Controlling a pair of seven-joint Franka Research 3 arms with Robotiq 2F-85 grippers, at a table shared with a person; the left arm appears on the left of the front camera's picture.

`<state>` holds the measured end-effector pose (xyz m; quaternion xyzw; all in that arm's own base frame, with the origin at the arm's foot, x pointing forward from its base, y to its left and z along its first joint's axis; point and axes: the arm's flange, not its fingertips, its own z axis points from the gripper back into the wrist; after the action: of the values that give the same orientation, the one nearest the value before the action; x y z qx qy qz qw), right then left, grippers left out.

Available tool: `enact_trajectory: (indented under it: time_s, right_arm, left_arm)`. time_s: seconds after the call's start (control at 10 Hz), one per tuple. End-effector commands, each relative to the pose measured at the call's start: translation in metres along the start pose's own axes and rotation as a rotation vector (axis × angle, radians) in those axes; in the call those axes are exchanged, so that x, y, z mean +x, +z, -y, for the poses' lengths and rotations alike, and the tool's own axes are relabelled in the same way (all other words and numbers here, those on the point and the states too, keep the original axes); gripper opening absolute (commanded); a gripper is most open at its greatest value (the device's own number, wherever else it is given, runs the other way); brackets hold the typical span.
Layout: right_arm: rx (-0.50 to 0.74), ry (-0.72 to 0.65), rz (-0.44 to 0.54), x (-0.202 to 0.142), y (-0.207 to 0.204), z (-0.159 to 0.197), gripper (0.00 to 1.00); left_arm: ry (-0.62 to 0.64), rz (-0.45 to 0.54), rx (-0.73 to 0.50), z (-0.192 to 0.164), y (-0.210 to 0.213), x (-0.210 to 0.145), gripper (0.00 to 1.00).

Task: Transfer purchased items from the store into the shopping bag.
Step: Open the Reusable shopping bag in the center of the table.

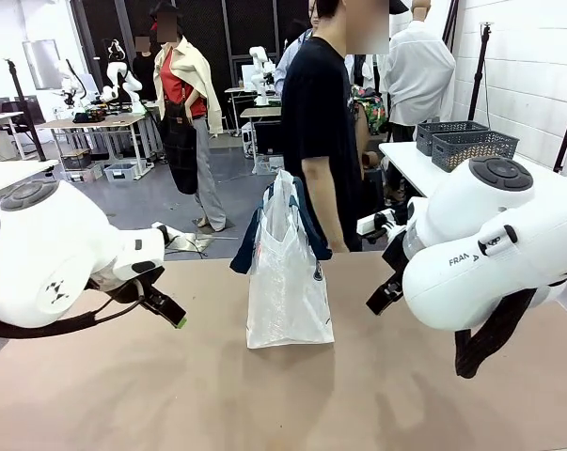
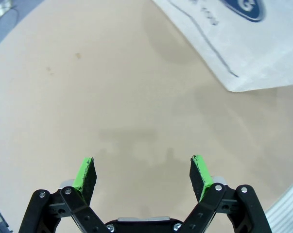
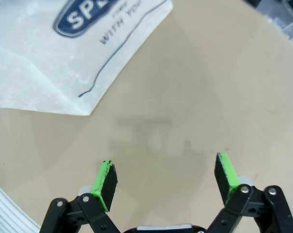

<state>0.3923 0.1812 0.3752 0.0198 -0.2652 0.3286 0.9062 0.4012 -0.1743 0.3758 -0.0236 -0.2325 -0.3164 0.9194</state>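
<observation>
Holding my left gripper (image 2: pixel 142 164) wide open over the table (image 2: pixel 88 97), my right gripper (image 3: pixel 165 164) wide open too, the shopping bag (image 1: pixel 288 272) standing up in the middle between my two arms, its bottom corner ahead of each gripper, not touching.

Bag (image 1: pixel 285 291): translucent white, with navy handles (image 1: pixel 307 225), a navy oval logo (image 3: pixel 83 19) with white letters, and a thin dark wavy line. Table (image 1: pixel 123 395): plain tan. Left gripper (image 2: pixel 142 162) and right gripper (image 3: pixel 164 162): black, with bright green pads (image 2: pixel 84 172). Arms (image 1: pixel 39 254): white. Person's shirt (image 1: pixel 316 103): black.
</observation>
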Motion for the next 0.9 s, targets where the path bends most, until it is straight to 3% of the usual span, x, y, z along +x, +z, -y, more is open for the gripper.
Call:
enact_trajectory:
  time_s: [0.0, 0.4, 0.8]
  right_arm:
    - [0.090, -0.027, -0.046, 0.020, 0.007, 0.008, 1.00]
    - [0.191, -0.110, -0.080, 0.063, 0.060, 0.021, 1.00]
    - [0.130, -0.180, -0.106, 0.129, 0.129, 0.046, 1.00]
  left_arm:
    - [-0.007, -0.028, -0.136, -0.009, 0.012, 0.024, 1.00]
    - [0.065, 0.031, -0.174, -0.012, 0.060, 0.078, 1.00]
    - [0.023, 0.067, -0.180, -0.016, 0.115, 0.146, 1.00]
